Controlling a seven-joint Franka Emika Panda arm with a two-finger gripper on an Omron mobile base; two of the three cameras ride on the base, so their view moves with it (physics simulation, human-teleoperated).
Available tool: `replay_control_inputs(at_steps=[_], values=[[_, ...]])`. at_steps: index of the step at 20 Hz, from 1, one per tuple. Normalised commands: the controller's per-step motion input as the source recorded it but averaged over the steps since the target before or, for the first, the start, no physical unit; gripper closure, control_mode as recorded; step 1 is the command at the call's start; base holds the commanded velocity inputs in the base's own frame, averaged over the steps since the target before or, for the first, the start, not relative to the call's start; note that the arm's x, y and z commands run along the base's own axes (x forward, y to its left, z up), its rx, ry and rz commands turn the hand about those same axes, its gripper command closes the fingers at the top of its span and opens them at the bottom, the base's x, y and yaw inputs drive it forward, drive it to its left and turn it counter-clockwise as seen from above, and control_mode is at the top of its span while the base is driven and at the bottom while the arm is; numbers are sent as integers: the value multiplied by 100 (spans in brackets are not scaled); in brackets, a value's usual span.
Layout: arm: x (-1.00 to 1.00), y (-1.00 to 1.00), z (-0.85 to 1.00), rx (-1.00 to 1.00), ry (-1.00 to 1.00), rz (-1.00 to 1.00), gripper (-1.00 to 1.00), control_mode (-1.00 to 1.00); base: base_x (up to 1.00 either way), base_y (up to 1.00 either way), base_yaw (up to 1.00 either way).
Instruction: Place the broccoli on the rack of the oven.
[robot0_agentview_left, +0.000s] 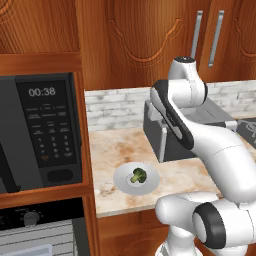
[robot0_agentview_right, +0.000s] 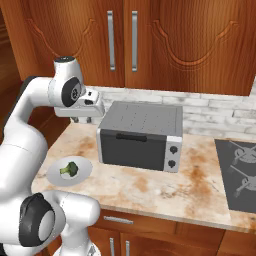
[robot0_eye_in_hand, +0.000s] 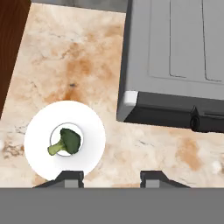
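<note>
The broccoli (robot0_agentview_left: 138, 175) (robot0_agentview_right: 69, 169) (robot0_eye_in_hand: 65, 141), a small dark-green floret with a pale stalk, lies in the middle of a round grey-white plate (robot0_agentview_left: 150, 183) (robot0_agentview_right: 84, 172) (robot0_eye_in_hand: 89, 131) on the marble counter. My gripper (robot0_agentview_right: 81, 120) (robot0_eye_in_hand: 111, 178) hangs well above the counter, to the right of the plate and beside the toaster oven's left end. It is open, with nothing between its fingertips (robot0_eye_in_hand: 70, 177). The oven (robot0_agentview_left: 55, 235) sits low at the left, below the microwave, with its round knob (robot0_agentview_left: 31, 218) on a dark strip; its door is open.
A grey countertop toaster oven (robot0_agentview_right: 140, 132) (robot0_eye_in_hand: 175, 57) stands on the counter right of the plate. A black microwave (robot0_agentview_left: 45, 130) fills the wall column at left. A cooktop (robot0_agentview_right: 239, 172) lies at the far right. Wooden cabinets (robot0_agentview_right: 125, 40) hang above.
</note>
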Motion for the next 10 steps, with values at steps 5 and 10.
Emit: replay_control_inputs(at_steps=[5,10], values=[[0,32,-27,0,0,-3,-100,-100,0,0,0],[4,75,-75,0,0,-12,-100,-100,0,0,0]])
